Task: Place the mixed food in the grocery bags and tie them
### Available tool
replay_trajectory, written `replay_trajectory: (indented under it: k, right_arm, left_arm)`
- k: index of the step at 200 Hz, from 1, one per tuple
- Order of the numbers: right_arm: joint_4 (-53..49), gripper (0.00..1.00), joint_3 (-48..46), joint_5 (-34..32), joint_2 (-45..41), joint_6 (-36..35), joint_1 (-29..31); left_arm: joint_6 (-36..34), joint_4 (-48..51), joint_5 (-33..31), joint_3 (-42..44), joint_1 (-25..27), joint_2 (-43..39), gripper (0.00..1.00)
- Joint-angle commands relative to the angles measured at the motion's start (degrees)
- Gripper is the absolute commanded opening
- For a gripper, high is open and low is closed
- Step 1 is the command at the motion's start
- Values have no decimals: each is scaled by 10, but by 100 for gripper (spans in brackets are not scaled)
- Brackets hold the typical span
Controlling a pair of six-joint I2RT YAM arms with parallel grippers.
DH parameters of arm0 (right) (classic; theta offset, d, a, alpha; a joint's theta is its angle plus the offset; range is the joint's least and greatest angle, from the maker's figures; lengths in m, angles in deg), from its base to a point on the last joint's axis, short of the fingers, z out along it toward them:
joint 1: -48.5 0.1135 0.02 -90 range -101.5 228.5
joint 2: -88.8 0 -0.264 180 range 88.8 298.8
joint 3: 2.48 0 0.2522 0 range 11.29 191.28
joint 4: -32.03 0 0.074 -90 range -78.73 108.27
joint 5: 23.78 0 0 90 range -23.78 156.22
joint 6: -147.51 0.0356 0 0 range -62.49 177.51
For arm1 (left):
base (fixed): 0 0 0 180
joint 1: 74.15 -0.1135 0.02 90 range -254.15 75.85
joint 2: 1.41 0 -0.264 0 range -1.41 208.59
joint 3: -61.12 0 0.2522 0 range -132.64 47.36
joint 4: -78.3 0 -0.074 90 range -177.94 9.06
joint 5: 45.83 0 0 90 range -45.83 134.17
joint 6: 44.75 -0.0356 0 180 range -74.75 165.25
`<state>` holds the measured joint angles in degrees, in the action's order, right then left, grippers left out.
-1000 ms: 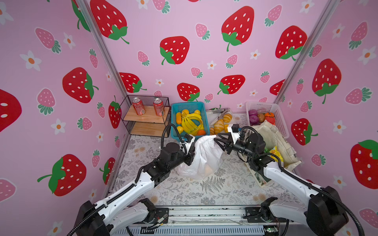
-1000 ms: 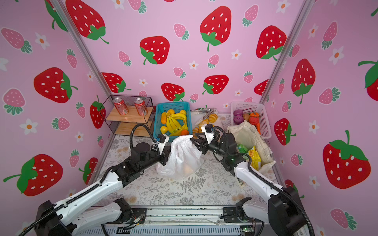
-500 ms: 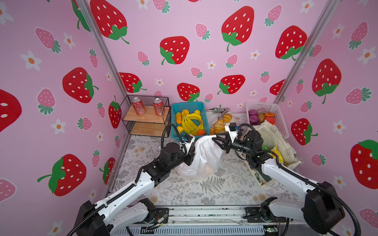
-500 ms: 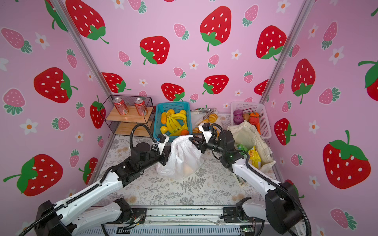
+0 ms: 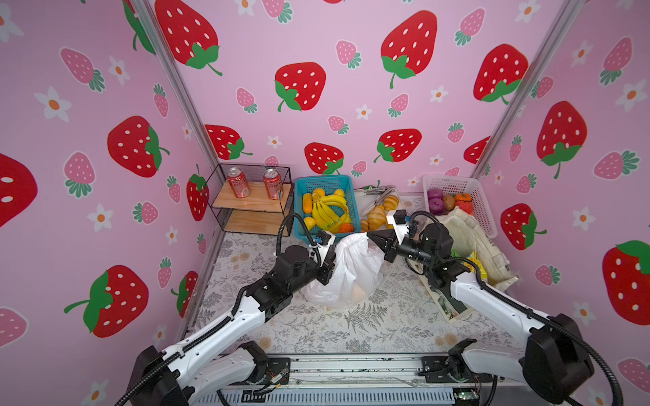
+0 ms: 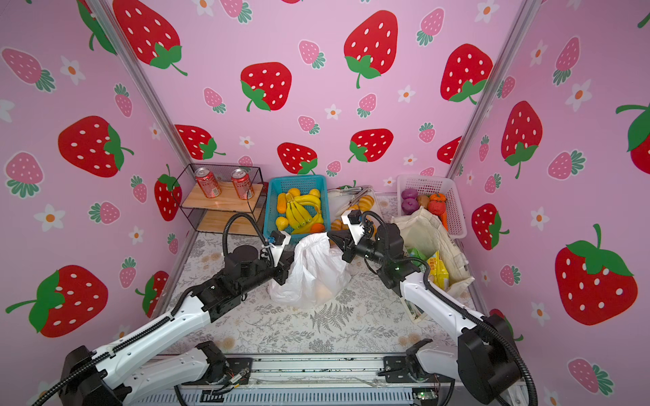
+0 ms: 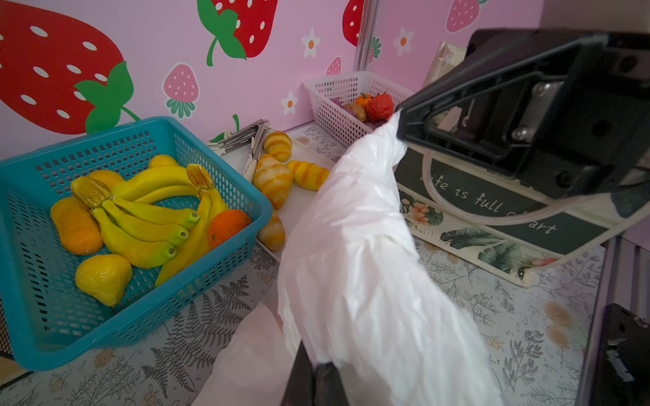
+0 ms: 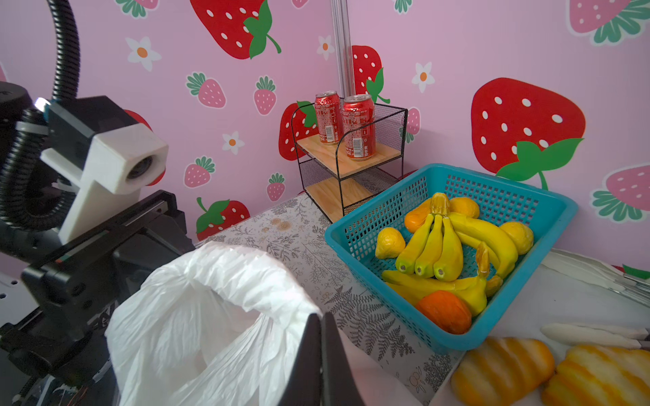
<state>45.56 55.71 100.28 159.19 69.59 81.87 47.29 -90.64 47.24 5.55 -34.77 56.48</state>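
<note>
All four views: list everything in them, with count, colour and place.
plastic bag: one, white, centre of the mat
canvas tote: one, cream, right side
snack packets: at least two, yellow and green, tote mouth
blue basket: one, back centre
bananas: two bunches, yellow, blue basket
croissants: four, golden, white tray
white basket: one, back right, holding purple, brown and orange produce
soda cans: two, red, atop wire shelf, back left
left gripper: black, shut on bag's left
right gripper: black, shut on bag's right
</note>
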Motion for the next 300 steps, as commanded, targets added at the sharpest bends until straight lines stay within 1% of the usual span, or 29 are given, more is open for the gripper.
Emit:
replay_trajectory:
  k: [1, 27, 73, 130, 160, 202, 239, 269, 300]
  right_arm:
    - [-34, 0, 13, -27, -24, -24, -1]
    - [-70, 0, 15, -52, -34, -35, -1]
    - [-116, 0, 19, -87, -51, -39, -1]
    - [-162, 0, 26, -150, -50, -34, -1]
    - [-187, 0, 25, -189, -47, -32, -1]
    - [-211, 0, 15, -256, -41, -17, -1]
    - [-246, 0, -3, -332, -41, 3, -1]
    - [-272, 0, -35, -404, -62, 17, -1]
    - [-283, 0, -89, -478, -97, 45, -1]
  left_arm:
    - [9, 1, -26, 5, -3, -16, 0]
    - [9, 13, -48, 6, -6, -23, 0]
    - [14, 27, -62, 5, -16, -32, 0]
    - [21, 48, -88, 5, -30, -52, 0]
    - [25, 67, -112, 5, -41, -62, 0]
    - [53, 91, -148, 16, -72, -76, 0]
    - [96, 104, -168, 40, -103, -103, 0]
    - [145, 107, -168, 78, -143, -140, 0]
    - [195, 109, -167, 126, -195, -170, 0]
